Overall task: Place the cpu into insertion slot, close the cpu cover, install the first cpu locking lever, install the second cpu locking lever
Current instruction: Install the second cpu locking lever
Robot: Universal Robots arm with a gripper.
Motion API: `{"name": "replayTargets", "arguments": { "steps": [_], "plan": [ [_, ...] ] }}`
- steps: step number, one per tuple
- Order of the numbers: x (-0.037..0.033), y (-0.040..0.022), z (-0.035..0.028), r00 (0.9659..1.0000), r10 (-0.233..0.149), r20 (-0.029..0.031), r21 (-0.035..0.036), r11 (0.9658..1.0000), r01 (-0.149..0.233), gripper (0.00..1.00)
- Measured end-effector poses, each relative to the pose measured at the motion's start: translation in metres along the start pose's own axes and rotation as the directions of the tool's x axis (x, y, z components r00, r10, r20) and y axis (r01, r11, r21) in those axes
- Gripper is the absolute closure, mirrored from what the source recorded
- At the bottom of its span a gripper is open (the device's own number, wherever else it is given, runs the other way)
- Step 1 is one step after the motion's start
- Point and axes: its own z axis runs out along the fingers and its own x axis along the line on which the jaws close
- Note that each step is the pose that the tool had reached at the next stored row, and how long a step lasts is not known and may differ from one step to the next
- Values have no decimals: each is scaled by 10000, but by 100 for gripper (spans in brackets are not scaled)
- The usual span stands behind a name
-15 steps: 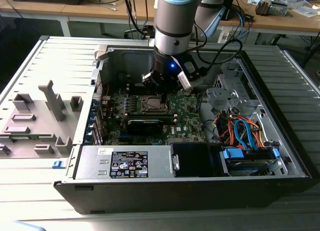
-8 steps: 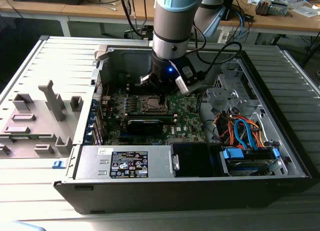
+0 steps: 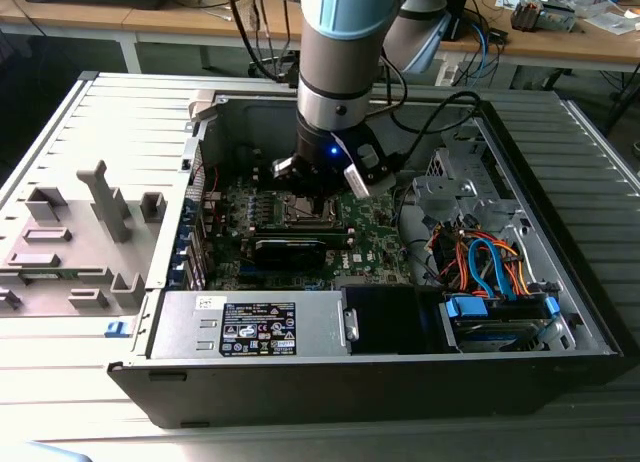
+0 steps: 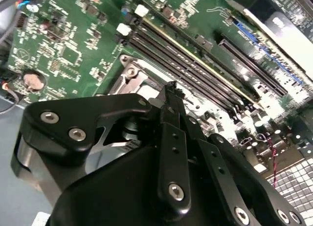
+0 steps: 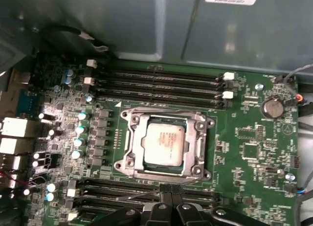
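Currently the open computer case (image 3: pixel 560 312) lies flat on the grey worktop (image 3: pixel 60 162), with the arm (image 3: pixel 345 62) reaching down into it from above. Green circuit board (image 5: pixel 254 152) fills the case floor; memory slots (image 5: pixel 161 81) run along the 12 o'clock side of the insertion slot (image 5: pixel 128 160) in the first wrist view, a second bank along its 6 o'clock side. Cpu cover (image 5: pixel 198 147) lies closed flat over the slot, its window framing the cpu (image 5: pixel 165 138), which sits seated in the socket, silver-grey top facing up. Gripper (image 5: pixel 168 192) hovers just at the 6 o'clock edge of the socket in the first wrist view; fingers (image 4: pixel 173 138) are pressed together, nothing held between them. A thin metal lever (image 5: pixel 139 194) lies beside the fingertips
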Motion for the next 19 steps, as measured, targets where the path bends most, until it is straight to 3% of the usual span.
{"name": "replayTargets", "arguments": {
  "steps": [3, 7, 11, 13, 17, 19],
  "plan": [
    [73, -32, 25, 10000, -1, 7, -71, 10000, 1, 89],
    [190, -30, 88, 10000, -2, 10, -91, 10000, 2, 89],
    [299, -23, 132, 10000, -5, 27, -224, 9997, 6, 89],
    [337, -22, 160, 10000, -5, 29, -256, 9997, 6, 89],
    [359, -25, 204, 10000, -6, 39, -349, 9994, 8, 89],
    [358, -25, 205, 10000, -7, 42, -359, 9994, 8, 89]
  ]
}}
